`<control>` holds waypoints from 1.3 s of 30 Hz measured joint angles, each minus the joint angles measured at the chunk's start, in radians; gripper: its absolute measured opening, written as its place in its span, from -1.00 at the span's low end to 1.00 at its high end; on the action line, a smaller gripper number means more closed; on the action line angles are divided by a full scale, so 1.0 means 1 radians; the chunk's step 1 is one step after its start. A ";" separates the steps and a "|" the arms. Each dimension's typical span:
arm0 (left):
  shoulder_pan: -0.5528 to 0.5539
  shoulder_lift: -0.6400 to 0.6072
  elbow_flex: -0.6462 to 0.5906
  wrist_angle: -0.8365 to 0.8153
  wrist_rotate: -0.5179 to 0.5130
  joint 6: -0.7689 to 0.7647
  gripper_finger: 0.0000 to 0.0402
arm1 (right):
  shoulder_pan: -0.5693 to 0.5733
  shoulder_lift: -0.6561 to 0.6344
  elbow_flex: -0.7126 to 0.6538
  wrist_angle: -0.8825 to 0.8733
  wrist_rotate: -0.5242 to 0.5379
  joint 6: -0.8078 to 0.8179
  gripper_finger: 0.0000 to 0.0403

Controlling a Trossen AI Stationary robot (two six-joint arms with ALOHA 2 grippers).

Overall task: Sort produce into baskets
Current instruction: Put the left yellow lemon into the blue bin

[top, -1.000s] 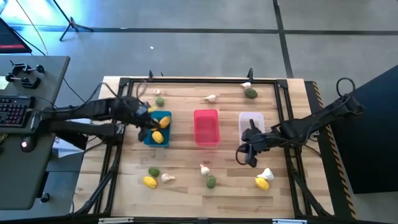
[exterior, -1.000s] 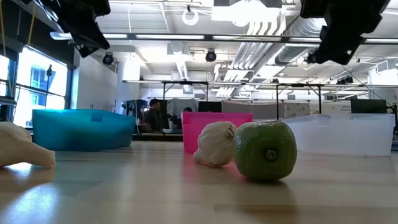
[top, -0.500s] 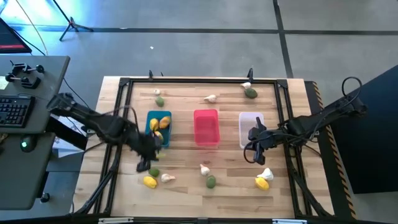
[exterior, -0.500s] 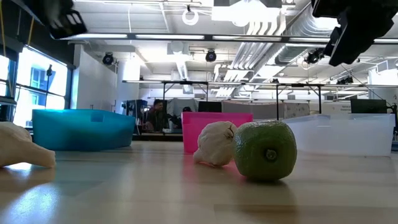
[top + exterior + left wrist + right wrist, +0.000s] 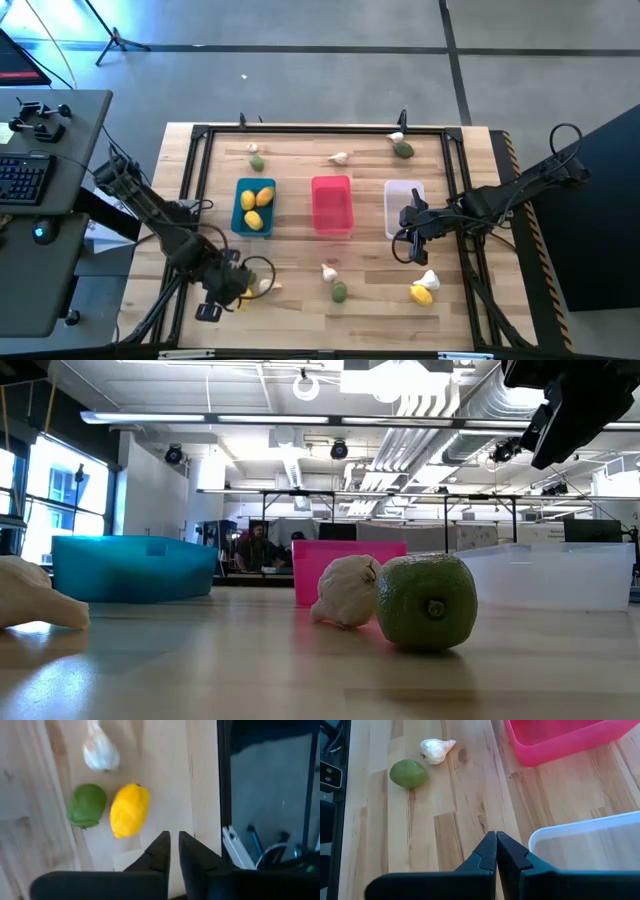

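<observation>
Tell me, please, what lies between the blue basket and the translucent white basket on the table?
The pink-red basket stands between the blue basket and the translucent white basket, apart from both; the high view shows it best.

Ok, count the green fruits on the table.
4 green fruits: one far left, one far right, one at the near edge, middle, one beside the lemon by the left end effector. Others could hide under arms.

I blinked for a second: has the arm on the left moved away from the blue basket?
Yes. The left gripper was over the blue basket; now it is at the table's near edge.
</observation>
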 joint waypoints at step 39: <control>0.009 0.304 -0.001 0.048 -0.064 0.119 0.26 | 0.000 0.000 0.000 -0.040 -0.003 -0.021 -1.00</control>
